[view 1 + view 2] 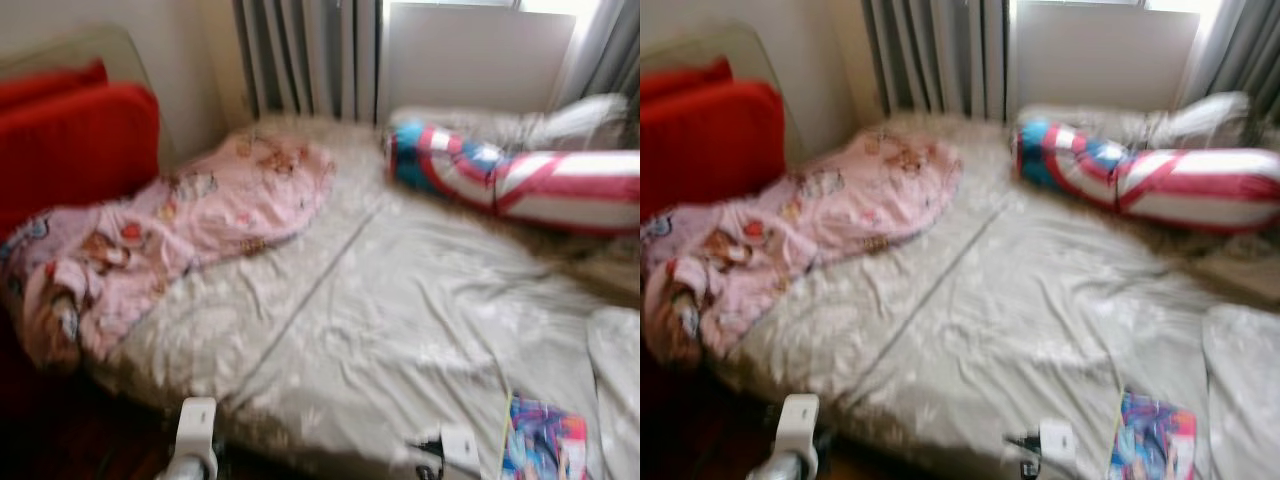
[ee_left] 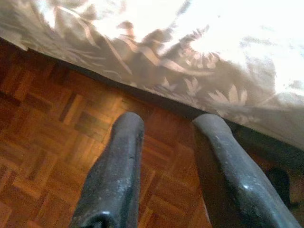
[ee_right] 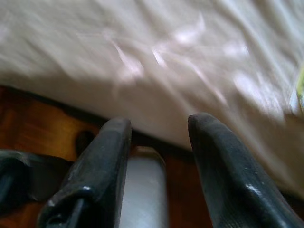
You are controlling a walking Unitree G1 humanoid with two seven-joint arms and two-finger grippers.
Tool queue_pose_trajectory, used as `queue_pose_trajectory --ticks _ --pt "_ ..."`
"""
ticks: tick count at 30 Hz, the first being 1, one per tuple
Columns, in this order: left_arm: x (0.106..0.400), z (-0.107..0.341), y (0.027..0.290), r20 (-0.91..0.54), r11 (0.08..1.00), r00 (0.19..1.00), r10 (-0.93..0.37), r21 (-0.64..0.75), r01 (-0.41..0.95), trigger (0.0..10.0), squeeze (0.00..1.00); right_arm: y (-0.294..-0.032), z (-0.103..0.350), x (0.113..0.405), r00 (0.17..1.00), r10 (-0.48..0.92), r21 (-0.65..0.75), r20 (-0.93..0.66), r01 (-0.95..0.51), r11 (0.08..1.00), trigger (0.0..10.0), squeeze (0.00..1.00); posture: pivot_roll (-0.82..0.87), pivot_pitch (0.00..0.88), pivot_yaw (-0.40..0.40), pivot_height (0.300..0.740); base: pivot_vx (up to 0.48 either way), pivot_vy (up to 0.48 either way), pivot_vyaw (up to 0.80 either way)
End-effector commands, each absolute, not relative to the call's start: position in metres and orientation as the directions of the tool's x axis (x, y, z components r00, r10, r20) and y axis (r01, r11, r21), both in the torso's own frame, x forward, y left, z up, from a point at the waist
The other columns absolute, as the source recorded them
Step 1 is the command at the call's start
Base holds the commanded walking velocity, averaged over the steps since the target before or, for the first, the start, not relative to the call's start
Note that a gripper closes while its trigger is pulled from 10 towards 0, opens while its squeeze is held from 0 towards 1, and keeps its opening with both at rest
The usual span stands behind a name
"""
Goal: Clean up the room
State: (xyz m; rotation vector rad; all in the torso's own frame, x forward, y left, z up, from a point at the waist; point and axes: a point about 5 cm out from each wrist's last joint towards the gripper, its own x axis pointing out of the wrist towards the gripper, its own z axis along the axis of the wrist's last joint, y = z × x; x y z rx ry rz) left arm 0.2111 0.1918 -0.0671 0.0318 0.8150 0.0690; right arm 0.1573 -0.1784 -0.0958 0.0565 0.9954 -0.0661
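A bed (image 1: 400, 330) with a grey leaf-print sheet lies before me. On its left side a crumpled pink cartoon-print blanket (image 1: 190, 230) spills over the edge. A red, white and blue bolster pillow (image 1: 520, 180) lies at the back right. Near the front edge is a colourful book (image 1: 545, 445). My left gripper (image 2: 168, 121) is open and empty, low over the parquet floor (image 2: 42, 156) beside the bed's edge. My right gripper (image 3: 156, 123) is also open and empty, pointing at the sheet (image 3: 166, 61).
Red cushions (image 1: 70, 140) lean at the bed's head on the left. Grey curtains (image 1: 300, 55) and a white panel (image 1: 470, 55) stand behind the bed. A pale pillow (image 1: 575, 120) lies behind the bolster. My left arm (image 1: 195, 435) shows at the bottom. The head views are blurred.
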Motion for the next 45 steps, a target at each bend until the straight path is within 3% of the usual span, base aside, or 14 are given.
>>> queue_pose_trajectory --ticks 1,45 --pt "0.2055 -0.0693 0.2006 -0.741 0.995 0.665 0.096 0.079 -0.056 10.0 0.0 -0.1737 -0.0944 0.1622 0.55 -0.019 0.032 -0.835 0.083 0.996 10.0 0.0 -0.11 0.0 0.04 0.722 0.0 0.416 0.0" --pt "0.2098 -0.0679 0.1938 -0.733 0.996 0.675 0.084 0.051 -0.069 10.0 0.0 -0.1766 -0.0941 0.1626 0.544 -0.01 0.007 -0.839 0.029 1.0 10.0 0.0 -0.11 0.0 0.025 0.722 0.0 0.416 0.0"
